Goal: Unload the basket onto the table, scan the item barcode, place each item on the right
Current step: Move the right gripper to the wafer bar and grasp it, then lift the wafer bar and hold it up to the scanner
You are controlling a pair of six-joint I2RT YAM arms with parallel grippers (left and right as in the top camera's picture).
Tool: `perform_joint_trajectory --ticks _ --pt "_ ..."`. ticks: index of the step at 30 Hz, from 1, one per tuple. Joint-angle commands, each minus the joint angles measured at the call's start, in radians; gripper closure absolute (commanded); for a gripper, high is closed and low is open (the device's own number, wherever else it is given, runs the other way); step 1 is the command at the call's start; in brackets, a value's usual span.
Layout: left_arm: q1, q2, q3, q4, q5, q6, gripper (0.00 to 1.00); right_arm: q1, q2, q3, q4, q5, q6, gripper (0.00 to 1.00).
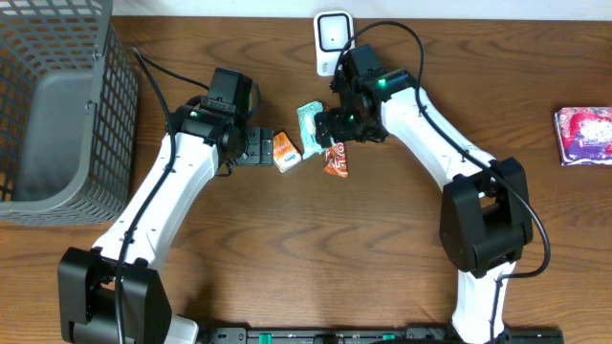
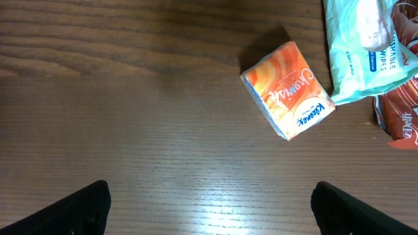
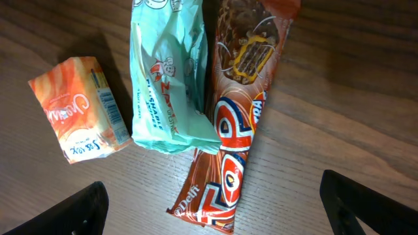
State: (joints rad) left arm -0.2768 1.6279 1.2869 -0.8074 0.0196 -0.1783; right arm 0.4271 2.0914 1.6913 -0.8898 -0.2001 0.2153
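Note:
Three items lie together mid-table: an orange Kleenex tissue pack (image 1: 285, 151) (image 2: 287, 91) (image 3: 78, 117), a teal wipes pack (image 1: 310, 126) (image 2: 366, 46) (image 3: 166, 85) and a brown Top wafer bar (image 1: 336, 162) (image 2: 400, 111) (image 3: 235, 130). A white barcode scanner (image 1: 332, 38) stands at the table's back edge. My left gripper (image 1: 260, 146) (image 2: 212, 212) hovers open just left of the tissue pack, with only bare wood between its fingers. Above the wipes and wafer bar, my right gripper (image 1: 330, 129) (image 3: 215, 209) is open, and the bar's lower end lies beneath its gap. Neither gripper holds anything.
A grey mesh basket (image 1: 115, 105) fills the far left of the table. At the far right edge lies a pink patterned pack (image 1: 583, 136). The right arm's cable loops close beside the scanner.

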Motion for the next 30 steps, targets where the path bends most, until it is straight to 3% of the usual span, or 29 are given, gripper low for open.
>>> perform_joint_trajectory --ticks 1,13,19,30 --pt "-0.002 0.005 0.004 -0.003 -0.013 0.013 0.02 0.005 -0.013 0.007 -0.006 0.019 -0.007 0.01" --pt "-0.002 0.005 0.004 -0.003 -0.013 0.013 0.02 0.005 -0.011 -0.007 -0.020 0.072 -0.001 0.04" --pt "-0.002 0.005 0.004 -0.003 -0.013 0.013 0.02 0.000 -0.011 -0.026 -0.019 0.075 0.008 0.25" --pt "-0.002 0.005 0.004 -0.003 -0.013 0.013 0.02 0.029 -0.011 -0.143 0.093 0.075 0.008 0.37"
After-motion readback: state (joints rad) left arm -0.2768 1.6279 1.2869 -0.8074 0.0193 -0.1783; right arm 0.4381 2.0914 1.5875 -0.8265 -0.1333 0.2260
